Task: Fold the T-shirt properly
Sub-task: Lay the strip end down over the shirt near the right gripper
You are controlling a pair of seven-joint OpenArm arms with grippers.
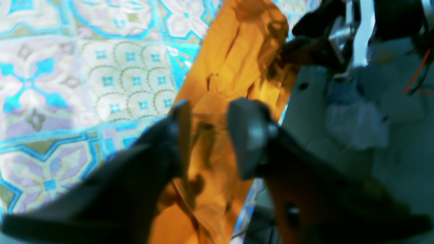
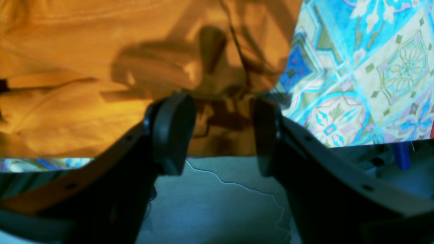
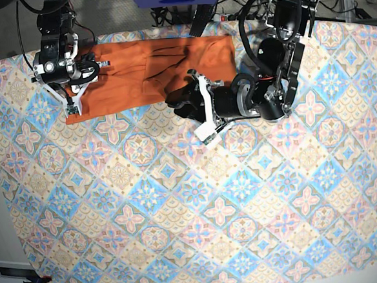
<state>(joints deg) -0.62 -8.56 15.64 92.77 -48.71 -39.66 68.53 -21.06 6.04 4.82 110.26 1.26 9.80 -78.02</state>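
Note:
The orange T-shirt point(image 3: 151, 69) lies as a long band along the far edge of the table, creased in the middle. My left gripper point(image 3: 176, 100) hovers at the shirt's near edge, right of its middle. In the left wrist view the left gripper point(image 1: 212, 135) is open, with orange fabric point(image 1: 230, 61) showing between and beyond the fingers. My right gripper point(image 3: 99, 63) is at the shirt's left end. In the right wrist view the right gripper point(image 2: 220, 135) is open over the shirt's edge point(image 2: 84, 84), with nothing pinched. The right gripper also shows in the left wrist view point(image 1: 288, 47).
The blue-and-beige patterned tablecloth point(image 3: 180, 213) covers the whole table and shows in both wrist views point(image 1: 101, 67) point(image 2: 356, 84). The table's far edge runs just behind the shirt, with grey floor point(image 2: 220, 203) and cables beyond it.

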